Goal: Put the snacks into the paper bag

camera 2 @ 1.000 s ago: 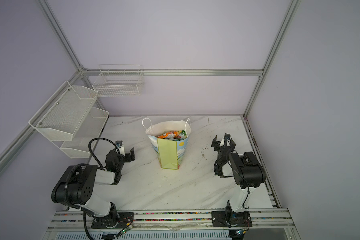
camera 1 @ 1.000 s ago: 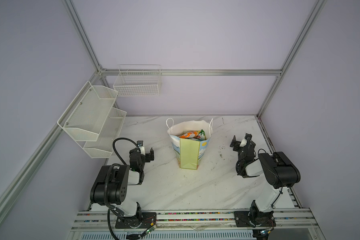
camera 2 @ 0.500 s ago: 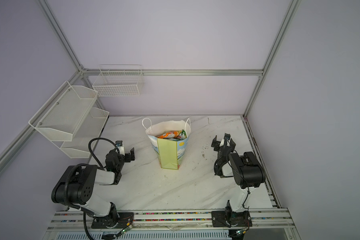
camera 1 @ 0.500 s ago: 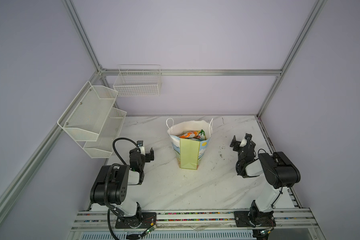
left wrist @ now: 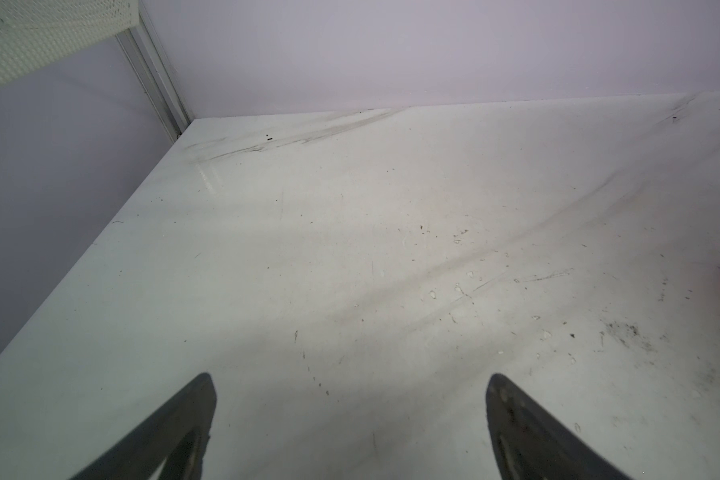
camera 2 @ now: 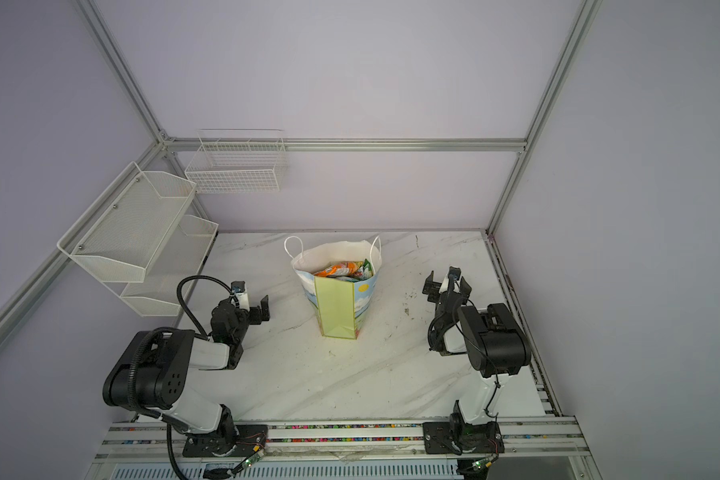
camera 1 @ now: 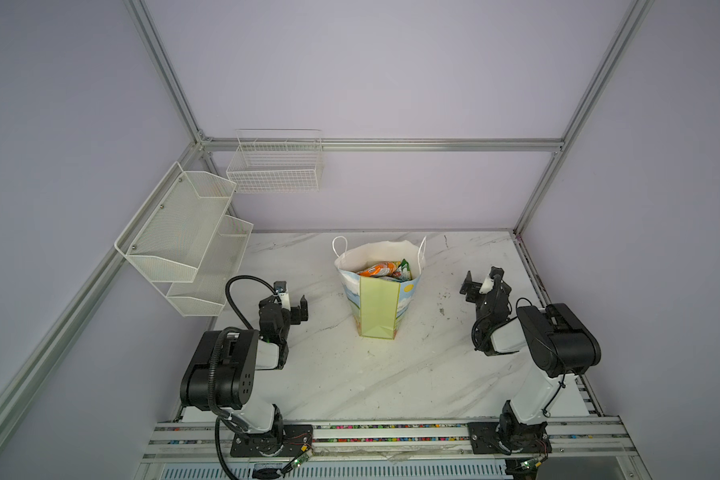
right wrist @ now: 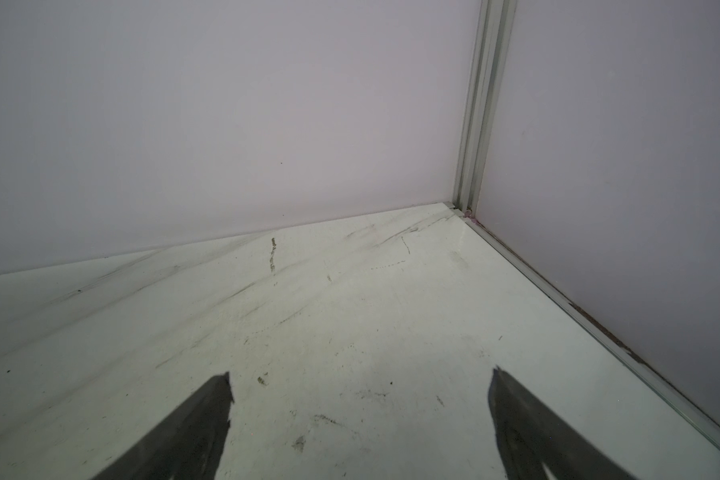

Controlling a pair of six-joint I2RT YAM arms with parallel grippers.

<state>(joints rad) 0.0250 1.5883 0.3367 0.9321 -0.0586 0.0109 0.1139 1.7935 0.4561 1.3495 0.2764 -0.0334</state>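
Bag: the paper bag (camera 1: 377,309) stood upright on the marble table (camera 1: 391,374).
Snacks: the snacks (camera 1: 385,269) lay inside the bag, with orange and green packets showing at its mouth.
Left gripper: the left gripper (camera 1: 294,300) hung well left of the bag, jaws wide apart, empty.
Right gripper: the right gripper (camera 1: 483,281) hung well right of the bag, jaws wide apart, empty.

The left claw (left wrist: 351,379) is hovering with fingers (left wrist: 175,424) spread wide over the scuffed worktop (left wrist: 308,232); a white mesh basket (left wrist: 34,37) is hanging well ahead of it.
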